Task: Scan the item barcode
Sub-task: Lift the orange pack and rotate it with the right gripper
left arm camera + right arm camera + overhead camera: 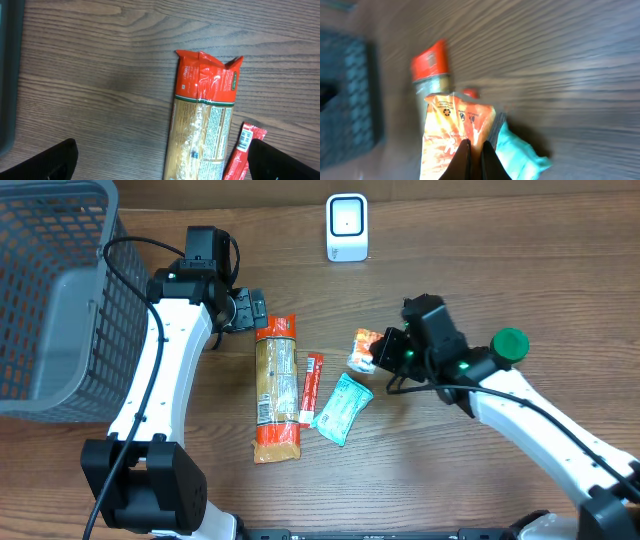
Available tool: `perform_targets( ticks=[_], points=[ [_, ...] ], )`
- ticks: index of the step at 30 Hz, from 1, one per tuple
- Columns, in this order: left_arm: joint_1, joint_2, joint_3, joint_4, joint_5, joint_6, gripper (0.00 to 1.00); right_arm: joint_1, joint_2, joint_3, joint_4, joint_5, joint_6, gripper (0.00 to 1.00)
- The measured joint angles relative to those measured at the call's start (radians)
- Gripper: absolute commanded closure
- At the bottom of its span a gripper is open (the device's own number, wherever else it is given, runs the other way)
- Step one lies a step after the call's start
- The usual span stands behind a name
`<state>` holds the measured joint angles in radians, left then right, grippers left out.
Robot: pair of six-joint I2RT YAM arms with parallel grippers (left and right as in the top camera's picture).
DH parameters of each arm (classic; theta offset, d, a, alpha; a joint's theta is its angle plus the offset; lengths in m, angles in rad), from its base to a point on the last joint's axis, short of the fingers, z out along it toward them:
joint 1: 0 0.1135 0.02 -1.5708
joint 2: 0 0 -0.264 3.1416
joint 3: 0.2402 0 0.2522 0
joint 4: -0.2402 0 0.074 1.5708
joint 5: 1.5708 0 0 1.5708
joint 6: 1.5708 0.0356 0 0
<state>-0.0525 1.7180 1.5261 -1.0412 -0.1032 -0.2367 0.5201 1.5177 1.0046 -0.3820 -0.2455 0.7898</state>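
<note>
**Presenting the orange packet to the scanner**

1. Grip. The right jaws were pressed together on the lower edge of the orange snack packet [451, 134], pinching only a narrow strip of film. The packet hung ahead of the jaws and appeared to be raised off the surface. Such a thin hold would probably let the packet swing or slip, so the carry was best made slowly and without sharp wrist turns.

2. Barcode face. The face turned toward the right wrist camera carried small printed symbols. The view was blurred, and no barcode could be made out. The operator should have judged which face bore the code before committing to an approach, and rolled the wrist so that face met the scanner window squarely.

3. Clearance. Below and beside the packet lay the teal packet [342, 408], the red stick sachet [313, 387] and the long pasta bag [277, 390], all close together. The carry should have passed above them.

4. Left arm. The left jaws were spread wide, held nothing, and hovered over the red top end of the pasta bag. They stood clear of the likely path.

5. Target. The white barcode scanner [347, 227] stood at the far edge of the surface, well apart from the packet. The plastic basket [50, 290] occupied the far left corner.
</note>
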Motion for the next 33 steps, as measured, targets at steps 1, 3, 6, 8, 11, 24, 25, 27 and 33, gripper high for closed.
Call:
perform_targets(
  ticks=[1, 3, 6, 8, 11, 24, 25, 27, 33],
  points=[
    [0.000, 0.000, 0.000, 0.000, 0.000, 0.000, 0.00, -0.010, -0.011, 0.000, 0.000, -0.040, -0.021, 0.96],
    [0.000, 0.000, 0.000, 0.000, 0.000, 0.000, 0.00, -0.032, -0.037, 0.000, -0.001, -0.138, -0.072, 0.96],
    [0.000, 0.000, 0.000, 0.000, 0.000, 0.000, 0.00, -0.068, -0.079, 0.000, -0.010, -0.272, -0.120, 0.96],
    [0.000, 0.000, 0.000, 0.000, 0.000, 0.000, 0.00, -0.095, -0.112, 0.000, -0.019, -0.351, -0.141, 0.96],
    [0.000, 0.000, 0.000, 0.000, 0.000, 0.000, 0.00, -0.143, -0.168, 0.000, -0.024, -0.467, -0.168, 0.96],
    [0.000, 0.000, 0.000, 0.000, 0.000, 0.000, 0.00, -0.347, -0.423, 0.000, -0.026, -0.892, -0.199, 0.96],
    [0.000, 0.000, 0.000, 0.000, 0.000, 0.000, 0.00, -0.354, -0.438, 0.000, -0.026, -0.920, -0.199, 0.96],
    [0.000, 0.000, 0.000, 0.000, 0.000, 0.000, 0.00, -0.360, -0.462, 0.000, -0.026, -0.968, -0.199, 0.96],
    [0.000, 0.000, 0.000, 0.000, 0.000, 0.000, 0.00, -0.362, -0.525, 0.000, -0.026, -1.079, -0.198, 0.96]
  ],
)
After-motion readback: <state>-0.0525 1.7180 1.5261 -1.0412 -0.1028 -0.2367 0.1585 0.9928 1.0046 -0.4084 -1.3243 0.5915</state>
